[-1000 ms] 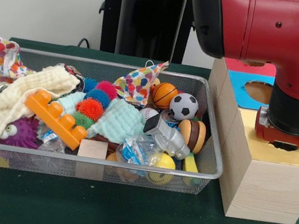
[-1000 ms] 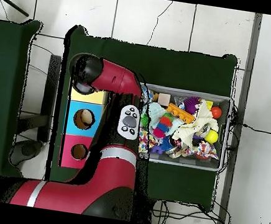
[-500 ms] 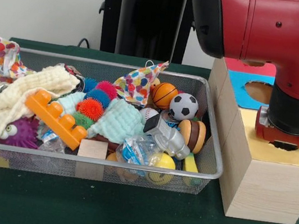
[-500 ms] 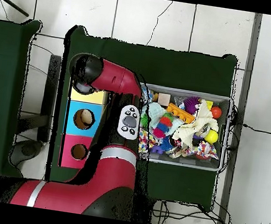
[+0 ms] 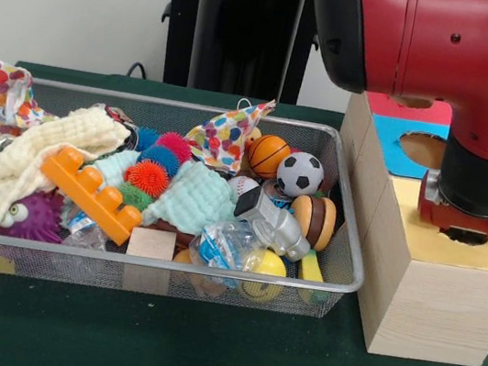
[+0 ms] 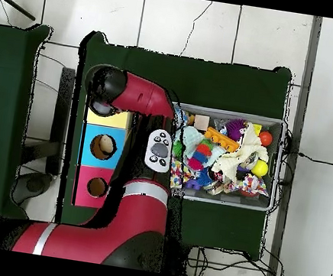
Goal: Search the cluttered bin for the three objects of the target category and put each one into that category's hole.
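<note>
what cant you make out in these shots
- Tool: its fingers are hidden in both views; the wrist covers them in front, the arm overhead.
- Yellow hole: under the wrist, only a sliver shows.
- Pink panel: its hole is behind the arm in front.
- Bin bottom: buried under toys.

The basket (image 5: 344, 255) is shiny metal wire mesh. At its three o'clock stands a matt, pale wooden box (image 5: 434, 301). Inside lie a nubbly cream cloth (image 5: 30, 158), a glossy orange plastic brick (image 5: 89, 191) and a bare wooden block (image 5: 152, 244). The green table cover (image 5: 198, 352) looks like matt felt.
</note>
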`<state>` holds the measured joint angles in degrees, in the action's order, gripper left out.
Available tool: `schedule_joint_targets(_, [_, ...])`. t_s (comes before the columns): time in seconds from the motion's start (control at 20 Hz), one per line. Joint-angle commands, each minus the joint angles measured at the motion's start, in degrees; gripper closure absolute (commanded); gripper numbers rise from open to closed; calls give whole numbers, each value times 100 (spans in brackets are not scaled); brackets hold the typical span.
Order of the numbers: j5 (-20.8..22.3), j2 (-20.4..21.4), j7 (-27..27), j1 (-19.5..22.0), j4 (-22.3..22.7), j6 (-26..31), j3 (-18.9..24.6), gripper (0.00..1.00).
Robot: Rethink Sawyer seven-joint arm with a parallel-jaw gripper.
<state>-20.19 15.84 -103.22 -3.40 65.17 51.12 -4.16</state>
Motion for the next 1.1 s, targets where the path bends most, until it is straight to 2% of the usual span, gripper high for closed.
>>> schedule_joint_targets(0.05, [-282, 325, -1642, 139, -52, 870, 137, 100])
schedule_joint_targets(0.3, [-306, 494, -1615, 193, -68, 1118, 124, 100])
schedule_joint_targets(0.55, [-306, 579, -1669, 247, -293, 1508, 98, 100])
schedule_joint_targets(1.1, [-256, 814, -1484, 297, -150, 1465, 25, 100])
